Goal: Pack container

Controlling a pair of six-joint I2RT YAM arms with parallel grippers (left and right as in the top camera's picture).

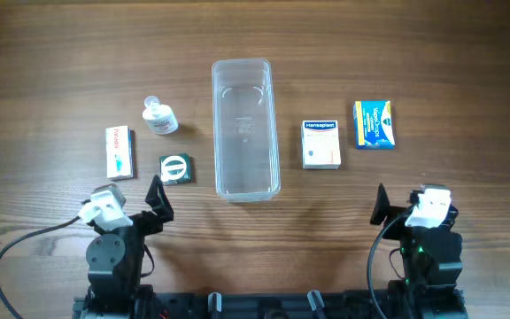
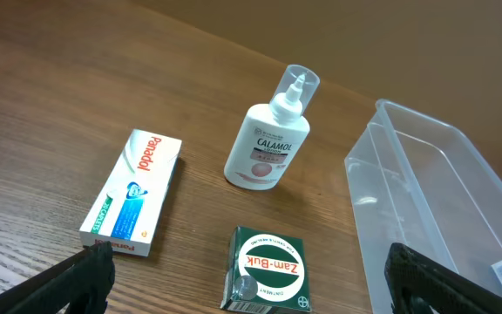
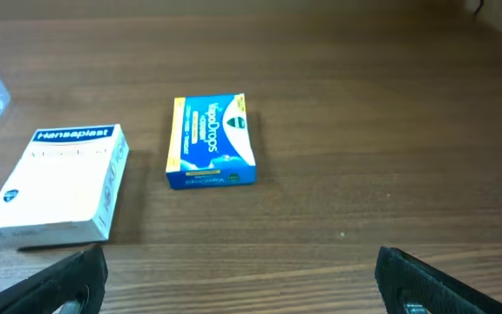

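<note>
Centre of frame, on the worktop: container, empty. Lower frame: left tool, right tool, both spread, holding nothing (packing not begun). Next, likely: reach for the Zam-Buk box.

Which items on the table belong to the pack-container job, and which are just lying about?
Job:
- container, empty
- likely contents, all outside it: Panadol box, Calamol bottle, Zam-Buk box, Hansaplast box, VapoDrops box

Lying about:
- nothing evident; apart from these, only the wooden table
</note>
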